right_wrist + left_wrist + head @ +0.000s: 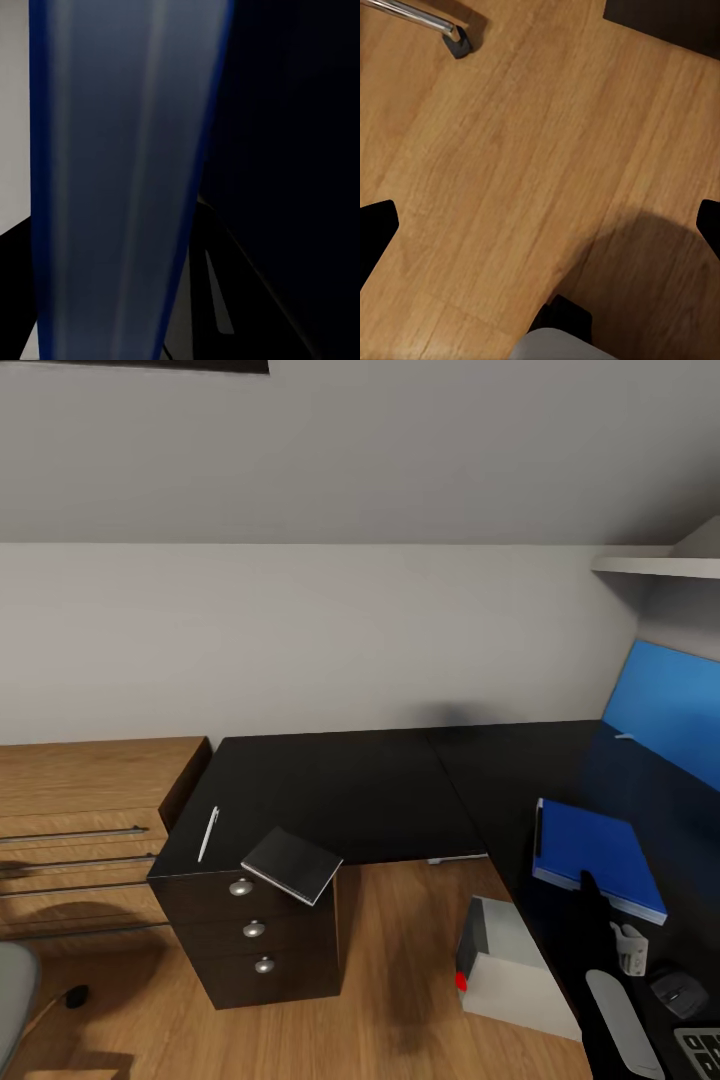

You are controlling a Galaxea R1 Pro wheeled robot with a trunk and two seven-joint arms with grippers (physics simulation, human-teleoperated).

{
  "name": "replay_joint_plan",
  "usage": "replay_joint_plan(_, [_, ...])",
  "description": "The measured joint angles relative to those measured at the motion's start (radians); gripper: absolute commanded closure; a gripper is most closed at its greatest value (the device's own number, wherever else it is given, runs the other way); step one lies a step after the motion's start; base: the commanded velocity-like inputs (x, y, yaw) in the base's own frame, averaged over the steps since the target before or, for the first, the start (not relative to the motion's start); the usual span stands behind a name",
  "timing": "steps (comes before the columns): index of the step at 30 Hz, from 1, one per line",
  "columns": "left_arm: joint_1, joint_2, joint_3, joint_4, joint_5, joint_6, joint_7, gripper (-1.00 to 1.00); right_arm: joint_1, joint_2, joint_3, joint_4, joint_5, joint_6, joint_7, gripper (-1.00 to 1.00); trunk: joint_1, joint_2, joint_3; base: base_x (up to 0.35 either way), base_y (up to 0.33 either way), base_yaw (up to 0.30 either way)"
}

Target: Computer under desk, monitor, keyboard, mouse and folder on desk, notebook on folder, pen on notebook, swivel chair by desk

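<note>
Wooden floor (390, 920) runs beneath a black L-shaped surface (340, 790) set against a pale wall. Nearest, at the right edge of the head view, a keyboard (702, 1050) corner and a dark mouse (678, 992) lie on the surface, with the right arm's dark shape rising in front of them. Just beyond lies the blue folder (598, 855), one edge tilted up off the surface; the right wrist view has its blue face (120, 180) close up and blurred, and whether those fingers grip it cannot be told. Under the surface stands the white computer (510, 965). Farther left, above the drawer unit (255, 935), the dark notebook (292, 864) overhangs the front edge, and the white pen (208, 832) lies near it. At the far right stands the blue monitor (668, 705). Seen from the left wrist, the left fingers (376, 234) are spread wide over bare floor, holding nothing, near a chair caster (457, 43).
</note>
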Motion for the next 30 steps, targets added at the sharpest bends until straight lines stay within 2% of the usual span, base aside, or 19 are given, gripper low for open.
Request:
replay_joint_plan(9, [0.000,0.000,0.000,0.000,0.000,0.000,0.000,-1.00,0.000,0.000,0.000,0.000,0.003,-0.008,-0.001,1.00,0.000,0.000,0.000,0.000,0.000,0.000])
replay_joint_plan(13, [0.000,0.000,0.000,0.000,0.000,0.000,0.000,-1.00,0.000,0.000,0.002,-0.001,0.016,-0.047,-0.043,1.00,0.000,0.000,0.000,0.000,0.000,0.000])
replay_joint_plan(16, [0.000,0.000,0.000,0.000,0.000,0.000,0.000,-1.00,0.000,0.000,0.004,-0.002,0.025,-0.057,-0.048,1.00,0.000,0.000,0.000,0.000,0.000,0.000])
replay_joint_plan(30, [0.000,0.001,0.000,0.000,0.000,0.000,0.000,-1.00,0.000,0.000,0.000,-0.008,0.024,-0.059,-0.057,1.00,0.000,0.000,0.000,0.048,0.018,0.000])
